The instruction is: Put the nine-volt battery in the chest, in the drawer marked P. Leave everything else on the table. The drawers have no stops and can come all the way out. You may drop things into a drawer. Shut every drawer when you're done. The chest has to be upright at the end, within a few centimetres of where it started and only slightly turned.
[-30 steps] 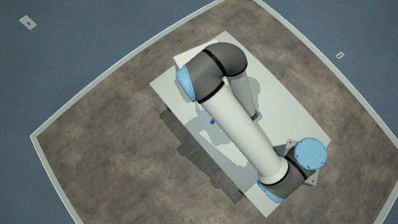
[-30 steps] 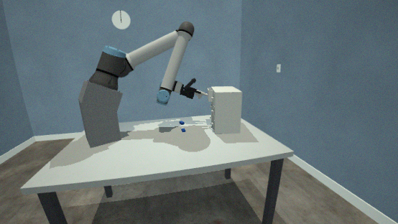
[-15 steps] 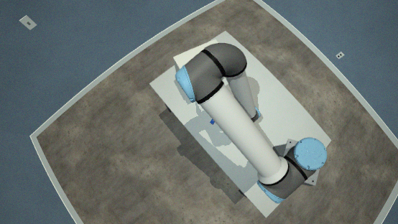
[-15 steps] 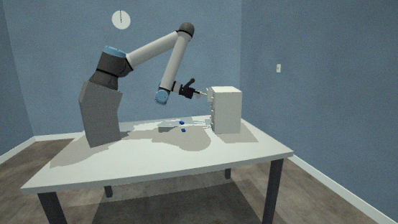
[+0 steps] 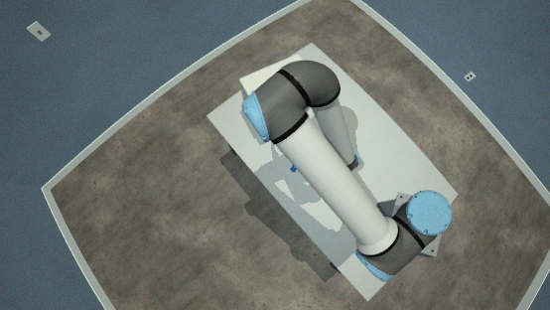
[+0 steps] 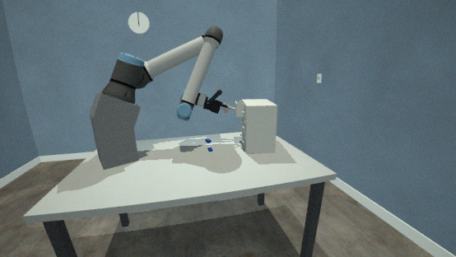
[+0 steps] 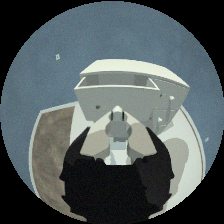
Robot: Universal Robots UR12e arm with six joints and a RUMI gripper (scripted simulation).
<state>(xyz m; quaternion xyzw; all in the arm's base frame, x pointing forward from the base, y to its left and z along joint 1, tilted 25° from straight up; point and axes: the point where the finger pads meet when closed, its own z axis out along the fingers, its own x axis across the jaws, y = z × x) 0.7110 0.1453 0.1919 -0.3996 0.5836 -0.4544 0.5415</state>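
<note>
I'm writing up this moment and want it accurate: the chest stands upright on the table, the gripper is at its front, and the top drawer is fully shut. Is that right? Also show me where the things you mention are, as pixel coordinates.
Not quite: the top drawer (image 7: 120, 102) is partly open, as the wrist view shows. The chest (image 6: 261, 128) does stand upright on the table (image 6: 165, 177), with the gripper (image 6: 231, 108) (image 7: 117, 111) at its front.

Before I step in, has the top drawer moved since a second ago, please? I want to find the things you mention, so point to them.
Yes: the top drawer (image 6: 239, 109) (image 7: 127, 98) stands further out from the chest (image 5: 263, 74) (image 6: 261, 128) (image 7: 122, 67), toward the grey pedestal (image 5: 400, 196) (image 6: 114, 132).
</note>
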